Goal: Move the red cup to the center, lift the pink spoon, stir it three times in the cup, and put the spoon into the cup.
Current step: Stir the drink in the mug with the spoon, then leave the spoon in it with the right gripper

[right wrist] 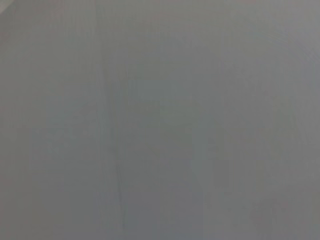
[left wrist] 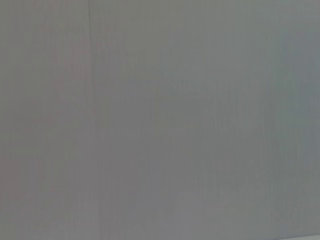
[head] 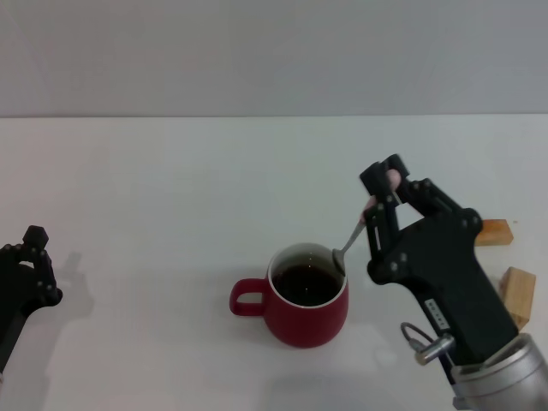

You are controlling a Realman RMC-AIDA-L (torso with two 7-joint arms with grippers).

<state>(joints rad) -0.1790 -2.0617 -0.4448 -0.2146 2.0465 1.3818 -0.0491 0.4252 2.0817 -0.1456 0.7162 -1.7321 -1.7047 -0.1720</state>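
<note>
Pinching the pink spoon [head: 358, 224] by the top of its pale handle, the right gripper [head: 380, 195] holds it slanted, with the handle end showing between the fingertips and the silver neck running down and away toward the robot's left. Just below the claw on that side, the metal bowl of the spoon sits at the rim of the red cup [head: 306, 301], inside the mouth and at or just above the dark liquid; whether it is dipped in cannot be told. The cup stands on the white table [head: 154, 197] near the middle of the work area, its loop handle pointing away from the claw.

By the look of it, the spoon is light, thin and stiff, and its smooth handle could twist in a narrow pinch, so a hold high on the pink part, clear of the liquid, suits stirring. The cup, a pot-bellied, glossy ceramic with a white inside, is likely heavy enough to stay put, but a hard knock on the rim could slop the drink.

Behind the claw, on its far side from the cup, lie two tan wooden blocks [head: 505, 257]. Well apart, across the table, the left gripper [head: 30, 261] rests idle near the edge, and its fingers are shut.
</note>
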